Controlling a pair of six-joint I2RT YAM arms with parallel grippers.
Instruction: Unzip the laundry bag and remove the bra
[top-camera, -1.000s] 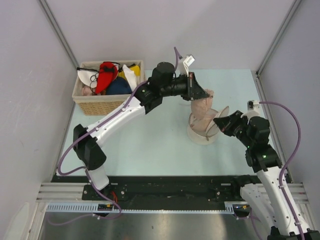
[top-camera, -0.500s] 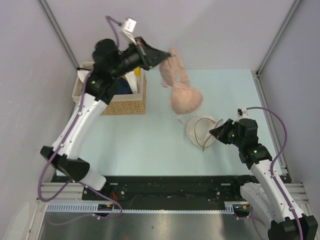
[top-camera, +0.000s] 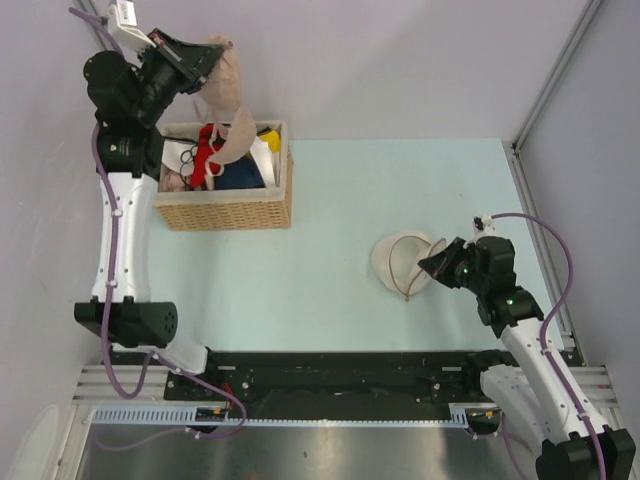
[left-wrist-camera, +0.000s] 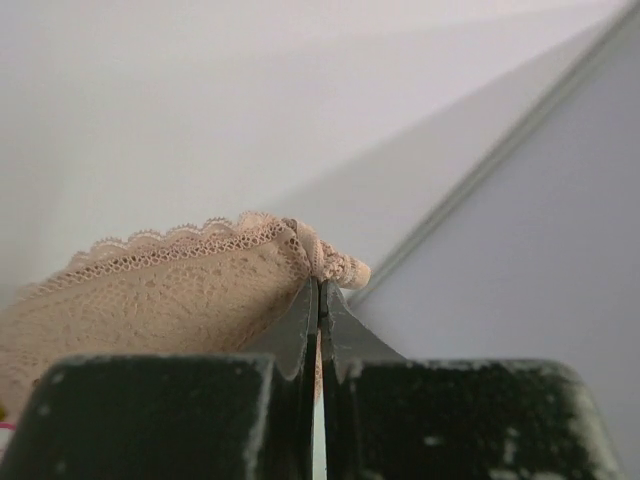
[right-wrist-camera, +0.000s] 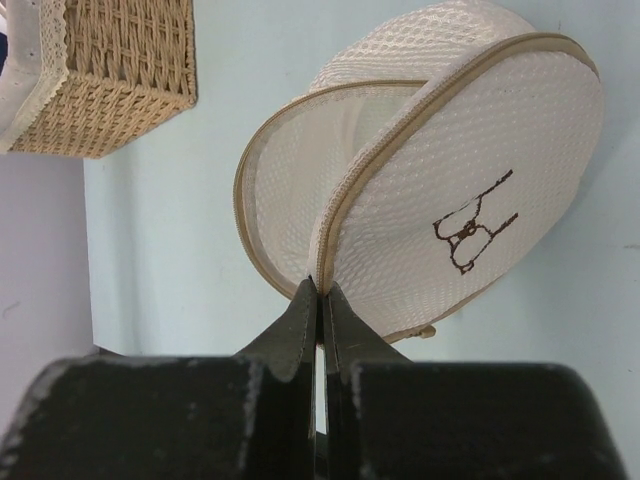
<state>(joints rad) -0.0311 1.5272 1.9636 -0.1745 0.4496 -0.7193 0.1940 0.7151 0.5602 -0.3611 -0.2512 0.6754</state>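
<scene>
The laundry bag (top-camera: 398, 262) is a cream mesh round pouch lying unzipped on the table right of centre, its inside showing nothing. In the right wrist view its lid (right-wrist-camera: 470, 190) with a dark bra drawing stands lifted. My right gripper (top-camera: 428, 264) (right-wrist-camera: 320, 288) is shut on the lid's zippered rim. The bra (top-camera: 232, 100) is peach-beige lace, not red, and hangs over the wicker basket at the far left. My left gripper (top-camera: 205, 55) (left-wrist-camera: 320, 285), raised high, is shut on the bra's lace edge (left-wrist-camera: 180, 290).
The wicker basket (top-camera: 225, 212) (right-wrist-camera: 110, 80) stands at the back left and holds a red bra (top-camera: 208, 150) with white, yellow and dark blue garments. Grey walls enclose the table on three sides.
My left arm has swung from above the bag up and left to over the basket, carrying the beige bra out. The right gripper moved down with the lid, then held still.
</scene>
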